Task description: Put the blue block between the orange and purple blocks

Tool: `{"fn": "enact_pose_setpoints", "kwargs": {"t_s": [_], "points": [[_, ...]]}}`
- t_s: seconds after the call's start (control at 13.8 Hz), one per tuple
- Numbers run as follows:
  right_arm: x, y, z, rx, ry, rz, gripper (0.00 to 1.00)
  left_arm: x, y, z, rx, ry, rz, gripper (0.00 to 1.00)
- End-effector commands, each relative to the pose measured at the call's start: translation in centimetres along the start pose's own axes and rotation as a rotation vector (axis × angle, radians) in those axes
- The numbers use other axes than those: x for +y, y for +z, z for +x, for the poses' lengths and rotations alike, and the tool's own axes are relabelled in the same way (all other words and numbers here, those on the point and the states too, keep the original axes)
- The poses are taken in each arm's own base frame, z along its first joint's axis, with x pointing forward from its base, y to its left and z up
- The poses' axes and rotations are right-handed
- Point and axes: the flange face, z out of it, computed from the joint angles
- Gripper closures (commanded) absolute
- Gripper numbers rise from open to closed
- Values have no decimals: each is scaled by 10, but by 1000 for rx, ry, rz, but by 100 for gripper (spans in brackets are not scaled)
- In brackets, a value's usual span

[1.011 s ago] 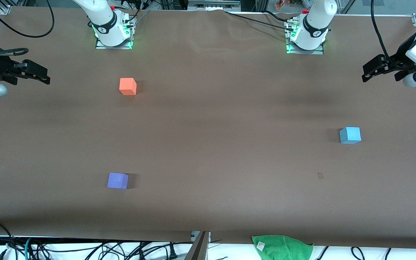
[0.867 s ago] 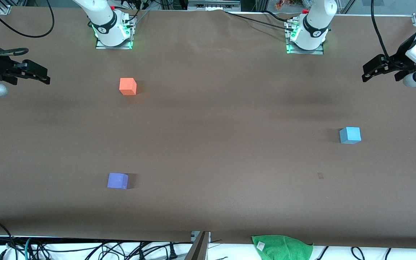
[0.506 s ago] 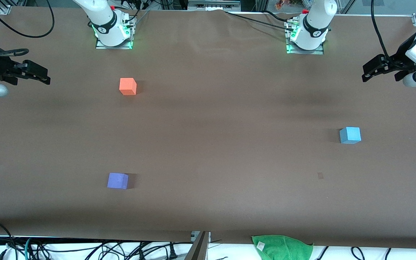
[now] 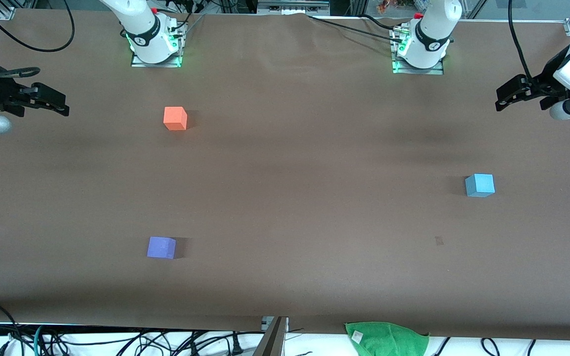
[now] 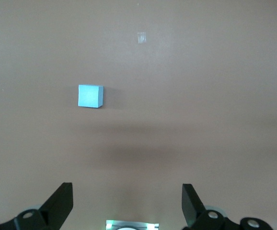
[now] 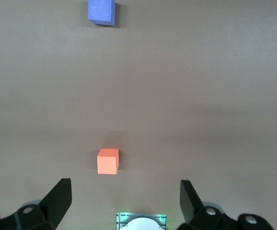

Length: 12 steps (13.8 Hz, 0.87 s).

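Blue block (image 4: 480, 185): sitting on the brown table (image 4: 295, 188) toward the left arm's end, untouched.
Orange block (image 4: 175, 118): resting near the right arm's base.
Purple block (image 4: 161, 247): lying nearer the front camera than the orange one.
Left gripper (image 4: 501, 101): hovering high over the table's end, jaws spread wide, holding nothing.
Right gripper (image 4: 62, 106): waiting likewise, wide open, empty.

- We see the table (image 4: 285, 163), covered in plain brown.
- On it we find the orange block (image 4: 175, 118) near the right arm's base.
- The purple block (image 4: 161, 247) lies nearer the front camera.
- The blue block (image 4: 479, 185) sits toward the left arm's end, well apart from both.
- A green cloth (image 4: 387, 338) lies at the table's near edge.
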Motion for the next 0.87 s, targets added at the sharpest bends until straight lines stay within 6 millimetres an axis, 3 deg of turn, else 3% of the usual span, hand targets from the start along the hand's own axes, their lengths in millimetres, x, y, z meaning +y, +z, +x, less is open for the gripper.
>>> {"fn": "enact_pose_setpoints", "kwargs": {"t_s": [0.0,0.79], "points": [[-1,-2,0,8,-3,-12,0,-1,-4,0,1,1,25,0],[0,-3,0,10,0,-10,0,-6,9,12,-6,-5,37,0]]}}
